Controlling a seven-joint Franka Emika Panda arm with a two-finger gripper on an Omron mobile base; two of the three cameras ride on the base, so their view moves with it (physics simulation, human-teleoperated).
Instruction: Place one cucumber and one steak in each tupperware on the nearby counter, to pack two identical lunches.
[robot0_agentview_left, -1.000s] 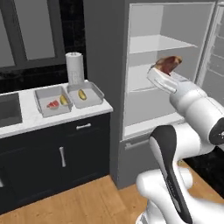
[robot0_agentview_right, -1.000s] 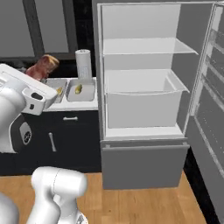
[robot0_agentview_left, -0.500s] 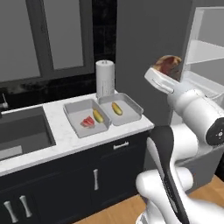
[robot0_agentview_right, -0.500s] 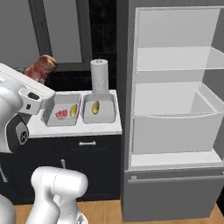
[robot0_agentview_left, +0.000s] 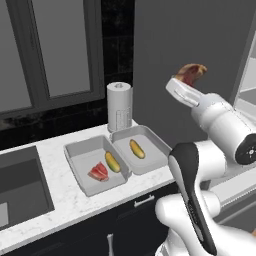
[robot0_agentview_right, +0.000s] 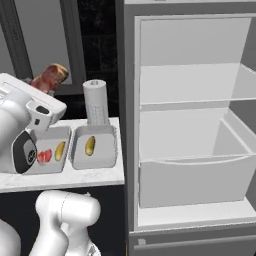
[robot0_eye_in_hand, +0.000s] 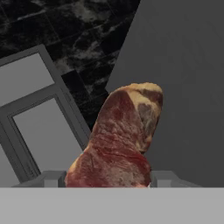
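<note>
gripper raised high, above and to the right of the counter in the left base view, closed on a lumpy brown-red steak that juts up past the fingers; seen too in the right base view as gripper with the same steak sticking up at its top, against the dark wall. in the hand view, steak clamped between the two finger tips, marbled red face toward the camera, pale fatty edge on its upper right, dark veined wall and grey window frame behind. on the white marble counter, two light-grey tupperware trays touching side by side near a white paper towel roll. nearer-the-sink tupperware holding a flat red steak with white streaks and a yellow-green cucumber, just beside each other. other tupperware holding one cucumber alone, lying roughly at its middle. same layout from the right base view: left tray with red steak and cucumber, right tray with a single cucumber, paper towel roll upright behind it. dark recessed sink at the left end of the counter. fridge standing open to the right of the counter, white shelves and drawer inside.
</note>
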